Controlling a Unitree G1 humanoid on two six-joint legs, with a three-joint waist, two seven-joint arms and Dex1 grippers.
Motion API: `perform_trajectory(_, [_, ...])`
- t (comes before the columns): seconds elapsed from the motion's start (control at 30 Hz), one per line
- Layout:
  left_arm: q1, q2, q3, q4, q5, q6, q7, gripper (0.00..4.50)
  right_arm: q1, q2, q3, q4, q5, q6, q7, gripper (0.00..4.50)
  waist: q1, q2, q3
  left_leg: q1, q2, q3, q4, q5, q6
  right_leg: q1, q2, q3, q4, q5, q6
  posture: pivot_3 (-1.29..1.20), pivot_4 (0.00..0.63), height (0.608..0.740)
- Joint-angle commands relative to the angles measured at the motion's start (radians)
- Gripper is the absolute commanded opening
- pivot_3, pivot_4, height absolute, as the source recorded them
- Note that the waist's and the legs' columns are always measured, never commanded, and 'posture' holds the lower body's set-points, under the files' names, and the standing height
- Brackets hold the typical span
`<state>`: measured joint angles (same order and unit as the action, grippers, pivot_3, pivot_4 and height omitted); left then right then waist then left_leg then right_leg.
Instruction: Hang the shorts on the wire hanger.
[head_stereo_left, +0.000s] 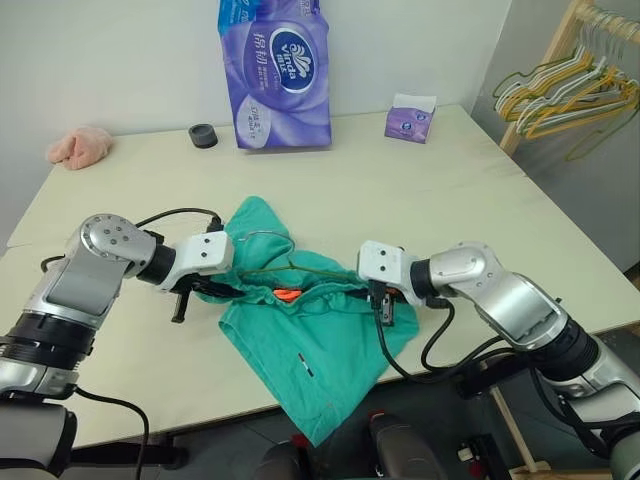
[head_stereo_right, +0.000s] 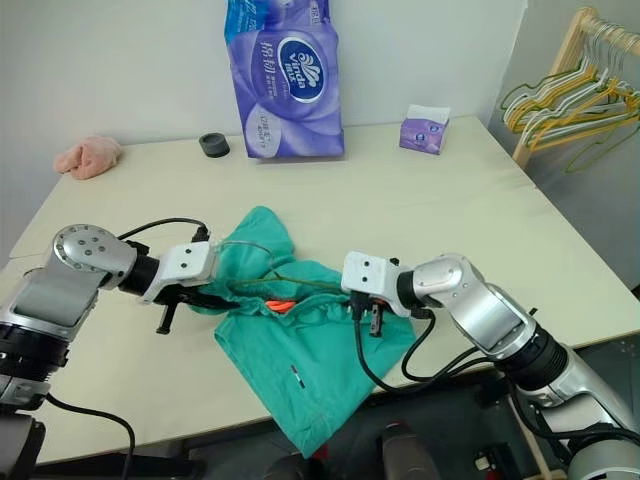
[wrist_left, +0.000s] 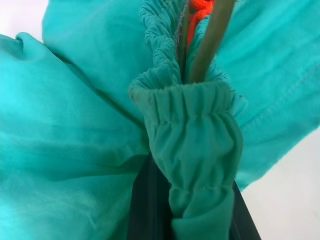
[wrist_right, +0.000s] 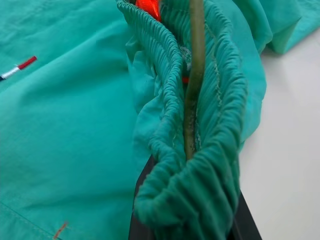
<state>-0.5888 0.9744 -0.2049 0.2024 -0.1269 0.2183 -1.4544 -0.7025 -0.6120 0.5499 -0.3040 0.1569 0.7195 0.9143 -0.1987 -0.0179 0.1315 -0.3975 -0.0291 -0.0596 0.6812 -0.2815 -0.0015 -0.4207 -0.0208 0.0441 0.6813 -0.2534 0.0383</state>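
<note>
The teal-green shorts lie crumpled at the table's front middle, one leg hanging over the front edge. The thin olive wire hanger runs inside the gathered waistband, next to the orange tag. Its hook arches over the fabric behind my left gripper. My left gripper is shut on the waistband's left end, with the bunched elastic pinched between its dark fingers. My right gripper is shut on the waistband's right end. Up close, the wire lies in the fold of elastic.
A purple toilet-paper pack, a black tape roll and a small tissue box stand along the table's back. A pink cloth lump lies at the back left. A wooden rack with several hangers stands off the table's right side.
</note>
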Motion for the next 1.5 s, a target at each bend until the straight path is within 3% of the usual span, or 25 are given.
perform_trajectory(0.03, [-0.013,0.005,0.050,-0.008,-0.049,0.017,-0.024,1.24,-0.021,0.015,-0.038,-0.018,0.008,-0.012,0.021,0.00,-0.002,0.000,0.000,0.000,0.000,0.000,0.000,0.000,0.000,0.000,0.000,0.000,0.000,0.000,0.000,-0.24,0.101,0.740])
perform_trajectory(0.2, [-0.014,0.007,0.109,0.045,-0.100,0.007,-0.035,2.71,-0.008,-0.011,-0.102,-0.023,0.038,0.008,0.051,0.00,-0.004,0.000,0.000,0.000,0.000,-0.001,0.000,0.000,0.000,0.000,0.000,0.000,0.000,0.000,0.000,-0.24,0.097,0.740])
perform_trajectory(0.43, [-0.120,0.035,0.172,0.213,-0.122,0.017,-0.057,2.71,0.024,-0.095,-0.252,-0.025,0.142,0.090,0.104,0.00,0.001,0.000,0.000,0.000,0.000,-0.001,0.000,0.000,0.000,0.000,-0.001,0.000,0.000,0.000,0.000,-0.24,0.092,0.740])
perform_trajectory(0.67, [-0.164,0.024,0.159,0.300,-0.069,-0.063,-0.041,2.71,0.082,-0.156,-0.373,-0.066,0.256,0.203,0.110,0.00,-0.002,0.000,0.000,0.000,0.000,-0.001,0.000,0.000,0.000,0.000,-0.001,0.000,0.000,0.000,0.000,-0.25,0.099,0.740])
perform_trajectory(0.83, [-0.137,-0.035,0.212,0.213,-0.158,0.031,-0.009,2.71,0.175,-0.131,-0.599,-0.110,0.403,0.421,0.007,0.00,0.003,0.000,0.000,-0.001,0.000,-0.001,0.000,0.000,0.000,0.000,-0.002,0.000,0.000,0.000,0.000,-0.27,0.113,0.740])
perform_trajectory(1.1, [-0.085,-0.252,0.241,-0.297,-0.536,0.518,0.154,2.71,0.393,-0.084,-0.987,-0.216,0.482,0.723,-0.208,0.00,0.007,0.000,0.000,-0.001,-0.001,-0.001,0.001,0.000,0.000,0.001,-0.003,0.002,0.000,0.000,0.000,-0.31,0.130,0.740])
perform_trajectory(1.27, [-0.144,-0.426,0.173,-0.349,-0.547,0.544,0.282,2.71,0.522,-0.059,-1.190,-0.291,0.469,0.836,-0.287,0.00,0.001,0.001,0.000,0.000,-0.001,0.000,0.000,0.000,0.000,0.002,-0.001,0.003,0.000,0.000,0.000,-0.35,0.138,0.740])
perform_trajectory(1.5, [-0.223,-0.622,0.073,-0.301,-0.459,0.428,0.378,2.71,0.624,-0.037,-1.429,-0.355,0.407,0.895,-0.374,0.00,-0.017,0.004,0.002,0.007,-0.002,0.004,-0.001,0.000,0.000,0.009,0.001,0.004,-0.002,0.000,0.001,-0.42,0.154,0.740])
